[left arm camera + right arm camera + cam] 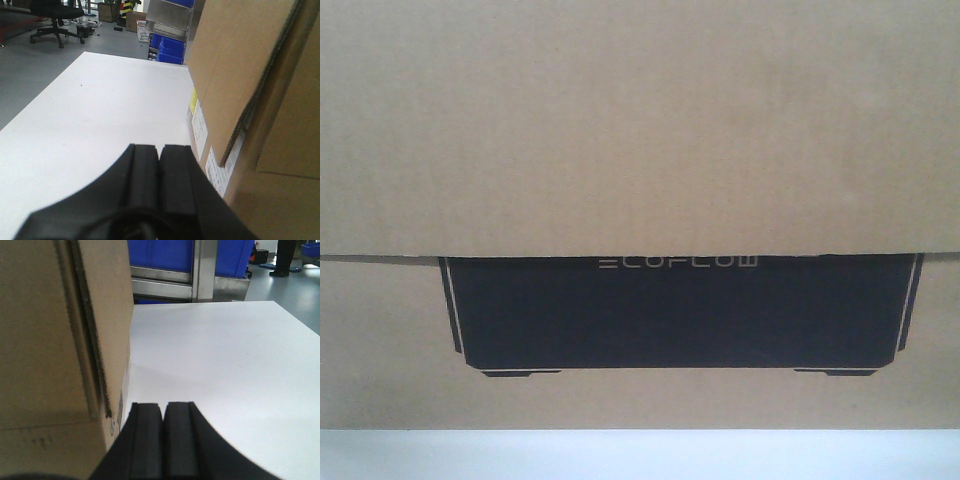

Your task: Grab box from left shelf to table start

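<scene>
The left claw (159, 165) is black and its two fingers are pressed flat together. It holds nothing. It sits low over the white worktop (95, 110), just beside one end of the box (235, 65). I cannot tell if the claw touches the box.

The right claw (163, 422) is black too. Its fingers are also pressed tight together, with nothing between them. It is low over the worktop (225, 355), just beside the other end of the box (40, 330). So the box sits between the two claws.

The box is big, brown and made of ridged cardboard. It stands on the worktop. On the end by the left claw there are white paper labels (199, 131) with small print, too small to read, and a bit of yellow sticker above them. A loose flap hangs down over that end.

In the front view the box (640, 130) fills almost the whole picture. It has a wide black panel (680, 312) with pale letters that say "ECOFLOW" (678, 263). A flap edge covers the top of the panel. A thin strip of the white worktop (640, 455) shows under the box.

Past the far edge of the worktop stands the shelf (195, 270) with its steel rail and blue bins (170, 49). Beyond the worktop, on the grey floor, is a black office chair (55, 20).
</scene>
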`<move>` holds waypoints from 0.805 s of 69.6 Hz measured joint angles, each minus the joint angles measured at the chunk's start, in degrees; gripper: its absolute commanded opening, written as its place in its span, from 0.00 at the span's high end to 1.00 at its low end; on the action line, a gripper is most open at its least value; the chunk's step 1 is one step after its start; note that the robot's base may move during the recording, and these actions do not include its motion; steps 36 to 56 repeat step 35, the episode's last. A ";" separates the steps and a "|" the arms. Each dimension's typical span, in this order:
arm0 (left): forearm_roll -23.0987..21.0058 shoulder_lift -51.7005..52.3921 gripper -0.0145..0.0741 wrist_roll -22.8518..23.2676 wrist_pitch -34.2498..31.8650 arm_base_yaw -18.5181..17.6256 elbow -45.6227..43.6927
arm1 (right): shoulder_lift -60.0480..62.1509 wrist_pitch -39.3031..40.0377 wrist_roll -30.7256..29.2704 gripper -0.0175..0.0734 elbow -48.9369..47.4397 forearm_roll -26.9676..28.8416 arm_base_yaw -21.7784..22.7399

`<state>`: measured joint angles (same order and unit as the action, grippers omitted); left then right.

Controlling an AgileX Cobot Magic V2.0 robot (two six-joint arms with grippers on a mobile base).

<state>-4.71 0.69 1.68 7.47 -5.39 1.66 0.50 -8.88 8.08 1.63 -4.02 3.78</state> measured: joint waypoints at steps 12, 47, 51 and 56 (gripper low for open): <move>0.00 0.00 0.95 0.00 0.00 0.00 0.00 | 0.00 0.00 0.00 0.74 0.00 0.00 0.00; 0.00 0.00 0.95 0.00 0.00 0.00 0.00 | 0.00 0.00 0.00 0.74 0.00 0.00 0.00; 0.00 0.00 0.95 0.00 0.00 0.00 0.00 | 0.00 0.00 0.00 0.74 0.00 0.00 0.00; 0.00 0.00 0.95 0.00 0.00 0.00 0.00 | 0.00 0.00 0.00 0.74 0.00 0.00 0.00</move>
